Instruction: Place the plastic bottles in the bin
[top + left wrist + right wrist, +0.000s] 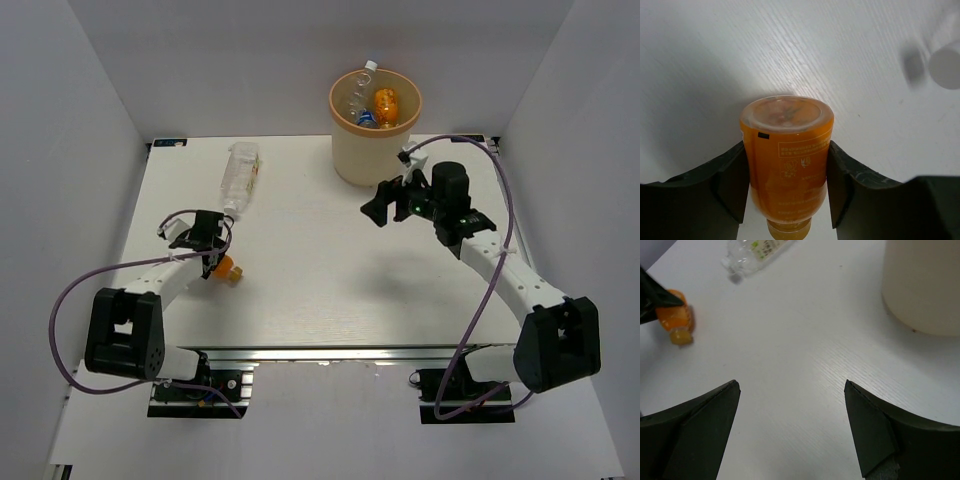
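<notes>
My left gripper (pixel 787 180) clamps the orange bottle (pixel 786 135), which seems to rest on the table (pixel 320 290). My right gripper (pixel 792 390) gapes empty near the bin (pixel 375 150); a clear bottle (pixel 240 175) lies just beyond my left.

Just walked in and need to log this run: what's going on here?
The left hand is closed on an orange bottle at the near left of the table. The right hand is open and empty beside the bin, which already holds several bottles. One clear bottle lies farther back on the table, not yet picked up.
</notes>
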Robot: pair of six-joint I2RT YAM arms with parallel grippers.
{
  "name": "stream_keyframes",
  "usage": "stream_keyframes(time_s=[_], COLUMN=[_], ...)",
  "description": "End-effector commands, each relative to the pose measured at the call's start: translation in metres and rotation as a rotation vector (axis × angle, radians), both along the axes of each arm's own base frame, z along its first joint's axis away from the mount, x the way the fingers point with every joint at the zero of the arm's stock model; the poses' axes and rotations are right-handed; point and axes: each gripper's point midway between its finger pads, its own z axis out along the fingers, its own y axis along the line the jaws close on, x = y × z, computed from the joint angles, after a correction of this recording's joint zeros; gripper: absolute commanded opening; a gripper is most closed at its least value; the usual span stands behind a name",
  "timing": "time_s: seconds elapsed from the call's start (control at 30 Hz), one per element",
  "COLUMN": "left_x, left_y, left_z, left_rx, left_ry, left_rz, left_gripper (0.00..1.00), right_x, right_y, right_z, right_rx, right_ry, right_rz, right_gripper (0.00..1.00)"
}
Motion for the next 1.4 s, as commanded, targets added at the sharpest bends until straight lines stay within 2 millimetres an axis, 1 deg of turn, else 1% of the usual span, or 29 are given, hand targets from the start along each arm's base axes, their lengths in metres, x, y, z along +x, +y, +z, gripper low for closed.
stream_keyframes(time_s=[0.0,0.03,0.07,0.1,0.13,0.17,0.2,0.23,0.3,0.33,0.37,0.4,0.43,0.47,0.5,0.6,0.63,0.73,0.87,0.97,1.03,1.07,1.1,1.13,1.17,1.2,1.23,1.3,1.37], left_x=[0.021,0.023,0.026,0.031,0.031,0.035,0.038,0.036,0.04,0.042,0.04,0.042,0.04,0.041,0.04,0.045,0.045,0.048,0.045,0.042,0.041,0.042,0.042,0.042,0.042,0.042,0.042,0.045,0.047], left_y=[-0.018,-0.028,-0.035,-0.046,-0.065,-0.076,-0.088,-0.107,-0.125,-0.14,-0.146,-0.157,-0.17,-0.175,-0.188,-0.201,-0.21,-0.224,-0.237,-0.235,-0.233,-0.235,-0.237,-0.239,-0.243,-0.243,-0.245,-0.247,-0.245], left_z=[0.035,0.041,0.053,0.062,0.071,0.084,0.096,0.104,0.12,0.131,0.132,0.138,0.143,0.147,0.157,0.169,0.173,0.177,0.181,0.184,0.189,0.196,0.199,0.199,0.201,0.203,0.202,0.212,0.213], left_rx=[-0.069,-0.085,-0.1,-0.111,-0.118,-0.12,-0.122,-0.134,-0.181,-0.231,-0.251,-0.278,-0.284,-0.29,-0.313,-0.325,-0.331,-0.341,-0.375,-0.366,-0.356,-0.363,-0.363,-0.363,-0.354,-0.347,-0.34,-0.306,-0.243], left_ry=[-0.135,-0.157,-0.198,-0.234,-0.261,-0.297,-0.337,-0.356,-0.408,-0.463,-0.466,-0.504,-0.524,-0.539,-0.559,-0.593,-0.603,-0.612,-0.633,-0.644,-0.658,-0.681,-0.688,-0.688,-0.684,-0.684,-0.672,-0.681,-0.663], left_rz=[-0.085,-0.12,-0.148,-0.187,-0.248,-0.277,-0.306,-0.355,-0.378,-0.386,-0.389,-0.395,-0.406,-0.403,-0.41,-0.411,-0.422,-0.444,-0.483,-0.475,-0.476,-0.485,-0.505,-0.517,-0.547,-0.551,-0.565,-0.602,-0.635], left_gripper=[0.27,0.24,0.23,0.23,0.23,0.23,0.23,0.23,0.23,0.23,0.23,0.23,0.23,0.23,0.23,0.23,0.23,0.23,0.24,0.26,0.29,0.35,0.42,0.5,0.7,0.87,0.98,0.98,0.98], right_x=[-0.027,-0.029,-0.042,-0.045,-0.049,-0.063,-0.064,-0.067,-0.078,-0.081,-0.082,-0.08,-0.076,-0.076,-0.07,-0.064,-0.061,-0.067,-0.061,-0.059,-0.059,-0.058,-0.055,-0.053,-0.05,-0.048,-0.047,-0.041,-0.032], right_y=[0.034,0.04,0.056,0.064,0.073,0.088,0.096,0.104,0.121,0.132,0.137,0.142,0.147,0.153,0.155,0.16,0.165,0.174,0.174,0.172,0.172,0.172,0.171,0.169,0.167,0.166,0.164,0.158,0.149], right_z=[0.02,0.017,0.016,0.014,0.008,0.002,0.009,-0.002,0.001,-0.004,-0.007,-0.004,-0.009,-0.01,-0.01,-0.018,-0.014,-0.018,-0.024,-0.025,-0.021,-0.019,-0.018,-0.015,-0.012,-0.012,-0.011,-0.01,-0.011], right_rx=[0.031,-0.004,-0.02,-0.045,-0.069,-0.098,-0.096,-0.108,-0.093,-0.095,-0.1,-0.099,-0.106,-0.108,-0.109,-0.116,-0.102,-0.105,-0.125,-0.126,-0.112,-0.098,-0.094,-0.09,-0.092,-0.096,-0.098,-0.088,-0.089], right_ry=[-0.091,-0.126,-0.137,-0.151,-0.151,-0.153,-0.167,-0.126,-0.115,-0.101,-0.095,-0.101,-0.087,-0.079,-0.064,-0.045,-0.065,-0.056,-0.046,-0.038,-0.042,-0.035,-0.044,-0.052,-0.064,-0.064,-0.067,-0.049,-0.035], right_rz=[0.213,0.249,0.305,0.326,0.353,0.41,0.431,0.455,0.511,0.523,0.529,0.523,0.508,0.494,0.452,0.427,0.432,0.475,0.439,0.416,0.405,0.39,0.367,0.355,0.333,0.323,0.315,0.261,0.227], right_gripper=[0.89,0.9,0.89,0.89,0.89,0.89,0.89,0.89,0.89,0.89,0.89,0.89,0.89,0.89,0.89,0.89,0.89,0.89,0.89,0.74,0.51,0.38,0.19,0.12,0.07,0.05,0.03,0.02,0.01])
